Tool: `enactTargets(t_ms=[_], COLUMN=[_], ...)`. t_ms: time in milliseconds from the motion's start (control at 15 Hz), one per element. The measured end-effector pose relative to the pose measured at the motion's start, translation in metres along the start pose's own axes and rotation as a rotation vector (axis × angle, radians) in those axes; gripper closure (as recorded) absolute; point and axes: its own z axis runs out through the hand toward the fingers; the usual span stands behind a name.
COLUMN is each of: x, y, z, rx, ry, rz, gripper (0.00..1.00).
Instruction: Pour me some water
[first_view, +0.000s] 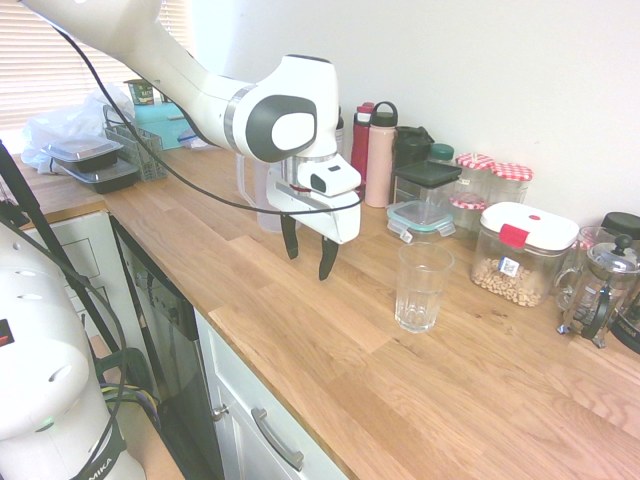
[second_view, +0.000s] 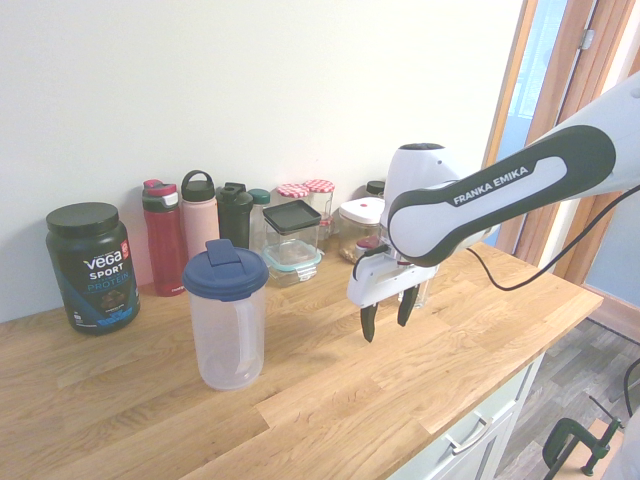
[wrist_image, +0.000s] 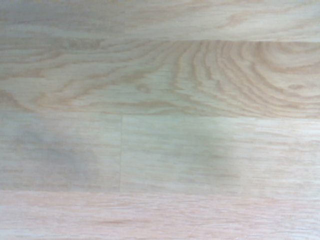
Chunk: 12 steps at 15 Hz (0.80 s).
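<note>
The gripper (second_view: 384, 315) hangs empty, fingers spread, between the upright blue-lidded pitcher (second_view: 228, 318) and the drinking glass (first_view: 421, 287); the pitcher stands apart from it.

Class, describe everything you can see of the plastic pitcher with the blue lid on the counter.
The pitcher is a tall, clear, slightly frosted plastic jug with a side handle and a dark blue round lid carrying a raised flap. It stands upright on the wooden counter, lid closed, and looks empty, though its contents are hard to judge. Nothing touches it: the gripper hangs open beside it, apart, and the bottles stand behind it.
</note>
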Motion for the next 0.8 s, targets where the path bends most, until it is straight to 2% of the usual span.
enactTargets(t_ms=[200,333,600,800], x=[-0.001,-0.015,-0.077,-0.132], y=[-0.002,-0.006,-0.018,-0.042], z=[0.001,-0.019,-0.082,-0.109], rx=[-0.004,-0.006,0.018,0.055], ry=[-0.004,0.007,0.079,0.13], rz=[0.007,0.028,0.065,0.076], gripper=[0.0,0.0,0.0,0.0])
